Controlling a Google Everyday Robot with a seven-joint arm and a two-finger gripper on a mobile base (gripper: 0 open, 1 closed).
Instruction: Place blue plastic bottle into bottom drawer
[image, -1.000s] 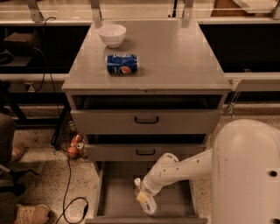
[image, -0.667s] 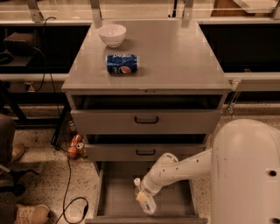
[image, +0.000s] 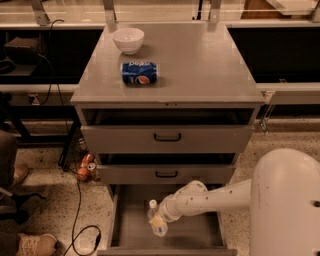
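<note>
Camera view: gripper (image: 161, 219) obscured at blue plastic bottle (image: 156, 226) inside bottom drawer (image: 131, 231).

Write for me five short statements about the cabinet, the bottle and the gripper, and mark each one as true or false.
1. The Pepsi can lies on its side on the cabinet top. True.
2. The white bowl sits in a drawer. False: it stands on the cabinet top, behind the can.
3. The blue plastic bottle is within the bottom drawer, at the gripper. True.
4. The gripper is above the cabinet top. False: it is low, inside the bottom drawer.
5. The bottom drawer is pushed shut. False: it is pulled out, with its grey floor showing.
</note>
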